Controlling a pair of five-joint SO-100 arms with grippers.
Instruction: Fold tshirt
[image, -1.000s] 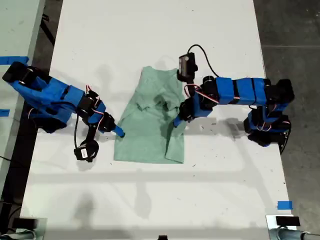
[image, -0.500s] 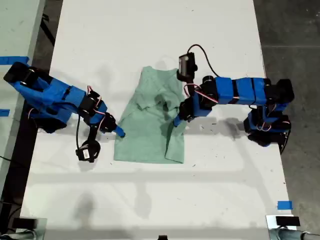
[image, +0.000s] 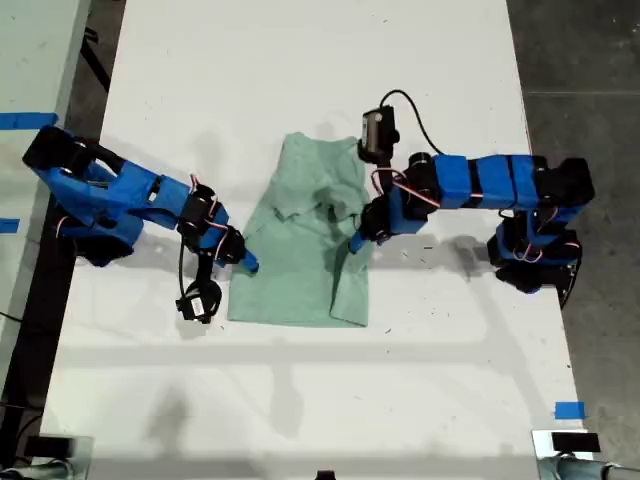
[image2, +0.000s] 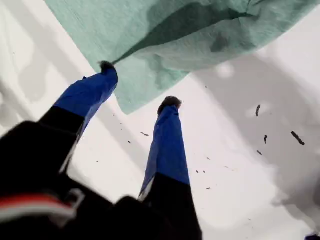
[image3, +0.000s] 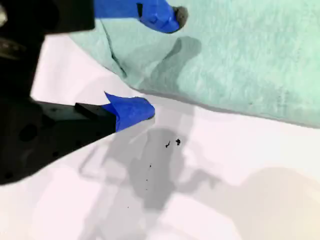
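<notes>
The white desk (image: 300, 60) carries the tshirt (image: 300, 270) near its middle, well in from every edge.

At the exterior view's left, my second gripper (image: 247, 264) sits at the shirt's edge on that side. In the second wrist view the gripper (image3: 160, 62) stands moderately open and straddles that edge. One blue fingertip (image3: 170, 15) is over the green cloth (image3: 240, 60) and the other is over bare desk just beside it. Nothing is clamped between them. I cannot tell whether either tip presses down.

The shirt's long axis runs from the desk's far edge toward its near edge in the exterior view. It is narrower at the far end and wider at the near end. Its side toward the exterior view's right is folded over onto the body, with rumpled creases near the middle. Which end is the collar I cannot tell.

At the exterior view's right, my first gripper (image: 355, 243) is down at the folded-over side. In the first wrist view the gripper (image2: 138, 85) is open at a medium gap. One tip meets the edge of a lifted fold of cloth (image2: 165, 30), and the other is beside a corner of the shirt, over the white desk. It grips nothing.
</notes>
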